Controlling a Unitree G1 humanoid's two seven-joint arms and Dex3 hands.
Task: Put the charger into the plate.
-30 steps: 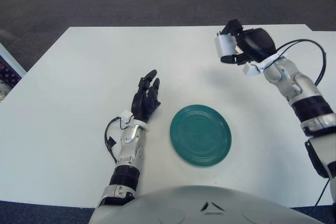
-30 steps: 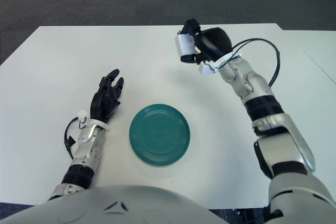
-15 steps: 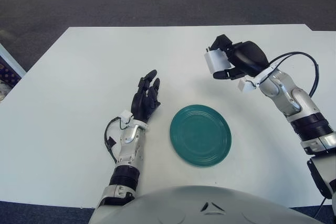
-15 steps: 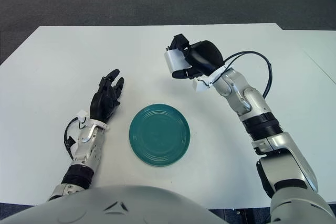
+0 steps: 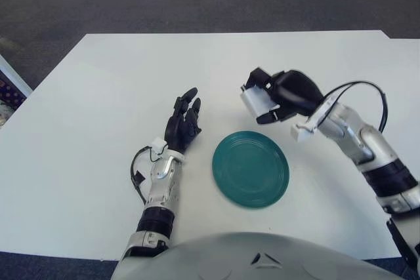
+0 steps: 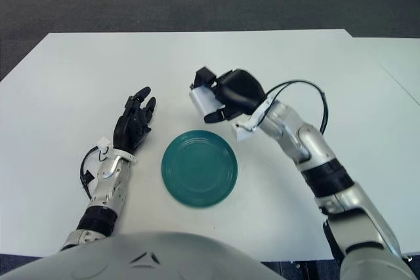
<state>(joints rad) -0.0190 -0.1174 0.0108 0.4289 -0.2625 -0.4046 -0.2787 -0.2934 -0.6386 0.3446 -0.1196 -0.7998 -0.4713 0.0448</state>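
"How many things do you see?"

"I count one plate, one charger, and my two hands, all over one white table. The plate is round and dark green, with ring lines on it, and it looks smooth and shiny. It lies flat near the bottom middle of the picture."

"Where is the charger?"

"It is a small white block with smooth flat sides. My right hand has it, just above the plate's top edge in the picture, right of the middle. My black fingers are curled around it and pinch it tight. It is up in the air and does not touch the plate."

"And your other hand?"

"My left hand is left of the plate, a little apart from it. Its black fingers are straight and loose, pointing to the top of the picture, and they hold nothing. The arms are white and grey with thin black wires."
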